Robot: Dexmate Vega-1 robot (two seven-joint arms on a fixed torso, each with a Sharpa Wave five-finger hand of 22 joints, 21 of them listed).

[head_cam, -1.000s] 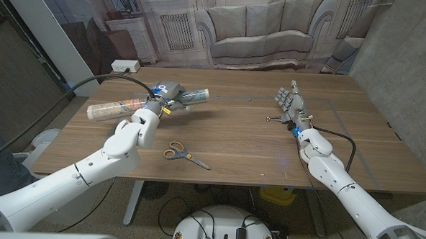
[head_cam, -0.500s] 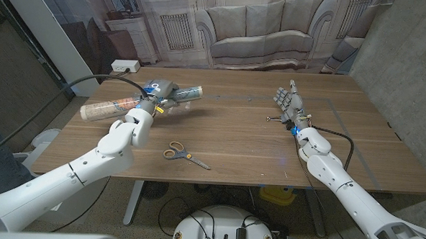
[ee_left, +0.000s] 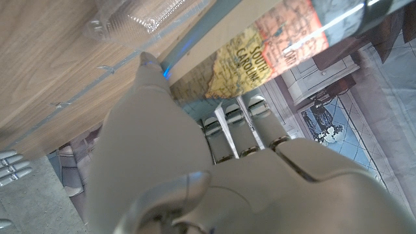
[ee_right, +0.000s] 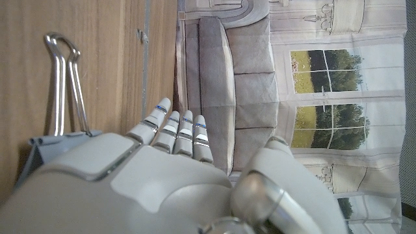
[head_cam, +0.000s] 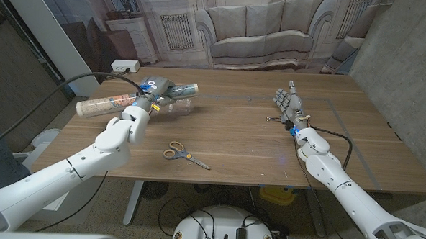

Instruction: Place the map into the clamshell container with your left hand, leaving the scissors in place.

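We see our left hand (head_cam: 151, 94) clamped around the rolled map (head_cam: 106, 103), lifted over the clear clamshell container (head_cam: 176, 103) just beside it; the scissors (head_cam: 185, 156) lie nearer us on the worktop (head_cam: 241, 142), while our right hand (head_cam: 288, 103) stands with fingers apart, holding nothing

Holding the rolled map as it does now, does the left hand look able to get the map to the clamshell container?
Probably yes. The left hand grips the rolled map off the table, and the clear clamshell container lies right beside it with nothing between them. The scissors lie nearer the robot, off that path.
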